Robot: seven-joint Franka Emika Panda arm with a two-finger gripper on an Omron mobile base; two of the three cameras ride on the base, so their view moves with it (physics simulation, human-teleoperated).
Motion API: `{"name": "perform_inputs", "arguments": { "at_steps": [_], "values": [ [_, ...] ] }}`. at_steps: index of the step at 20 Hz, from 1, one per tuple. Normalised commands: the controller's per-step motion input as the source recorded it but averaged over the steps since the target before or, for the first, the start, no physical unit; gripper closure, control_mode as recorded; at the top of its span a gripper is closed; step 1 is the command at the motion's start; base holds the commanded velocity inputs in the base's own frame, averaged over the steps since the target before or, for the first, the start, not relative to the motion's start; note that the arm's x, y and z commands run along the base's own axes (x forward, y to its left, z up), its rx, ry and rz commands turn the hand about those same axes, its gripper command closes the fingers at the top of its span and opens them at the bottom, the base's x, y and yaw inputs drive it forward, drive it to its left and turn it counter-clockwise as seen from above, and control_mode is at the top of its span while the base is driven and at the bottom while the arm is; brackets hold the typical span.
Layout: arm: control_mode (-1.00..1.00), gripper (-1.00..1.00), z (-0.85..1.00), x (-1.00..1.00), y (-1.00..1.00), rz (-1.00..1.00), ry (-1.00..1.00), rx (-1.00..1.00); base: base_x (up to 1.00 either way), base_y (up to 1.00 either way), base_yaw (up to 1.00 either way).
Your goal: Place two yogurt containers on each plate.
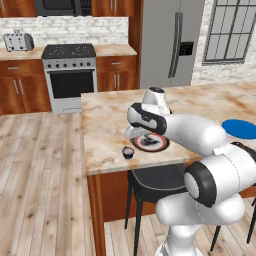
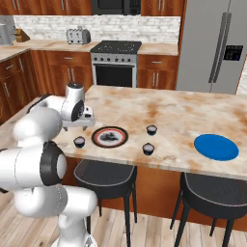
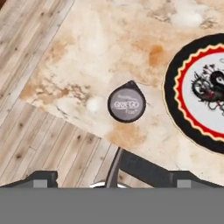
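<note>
Right now both plates sit bare: the black plate (image 2: 110, 137) and blue plate (image 2: 216, 146) hold no yogurt. Three yogurt cups (image 2: 79, 142) stand on the bench (image 2: 183, 116). The fingers are apart.

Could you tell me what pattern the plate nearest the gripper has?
Black rim, red-orange zigzag ring, white centre with a dark drawing on the plate; clearest in the hand view.

Three yogurt containers are seen upright on the marble surface (image 2: 183, 116), each a small dark cup with a pale grey foil top. One yogurt container (image 2: 79, 142) is set just left of the patterned plate (image 2: 110, 137), near the surface's front edge; its lid (image 3: 127, 105) is printed with lettering and has a small pointed tab. A second container (image 2: 151, 130) and a third container (image 2: 148, 149) are placed between that plate and the blue plate (image 2: 216, 147). The patterned plate is black-rimmed with a red-orange ring and white centre. Both plates lie flat.
</note>
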Motion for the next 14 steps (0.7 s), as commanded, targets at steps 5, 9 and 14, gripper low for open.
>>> {"name": "perform_inputs", "arguments": {
  "at_steps": [5,9,14],
  "values": [
    [-1.0,-1.0,-0.28,0.42,0.04,0.03,0.01,-0.08,0.0,0.0,0.0],
    [-1.0,-1.0,-0.37,0.38,0.12,-0.11,0.14,-0.08,0.0,0.0,0.0],
    [-1.0,-1.0,-0.17,0.07,0.07,-0.15,0.16,-0.03,0.0,0.0,0.0]
  ]
}}
